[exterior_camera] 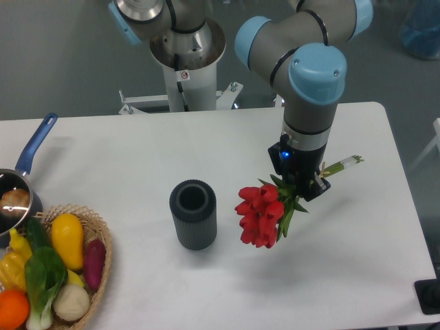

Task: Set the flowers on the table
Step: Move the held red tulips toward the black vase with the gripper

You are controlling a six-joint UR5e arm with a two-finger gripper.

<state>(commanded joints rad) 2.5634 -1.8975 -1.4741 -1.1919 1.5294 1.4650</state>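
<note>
The flowers (pixel 260 214) are a bunch of red tulips with green leaves and pale stems that stick out to the right. My gripper (pixel 300 182) is shut on the stems just behind the leaves and holds the bunch tilted, heads down to the left, right of the middle of the white table (pixel 124 151). The heads hang clear of the tabletop. The dark ribbed vase (pixel 193 214) stands upright and empty just left of the red heads.
A wicker basket (pixel 103 271) of produce sits at the front left corner. A blue-handled pan (pixel 17 185) lies behind it at the left edge. The arm's base (pixel 185 55) stands behind the table's far edge.
</note>
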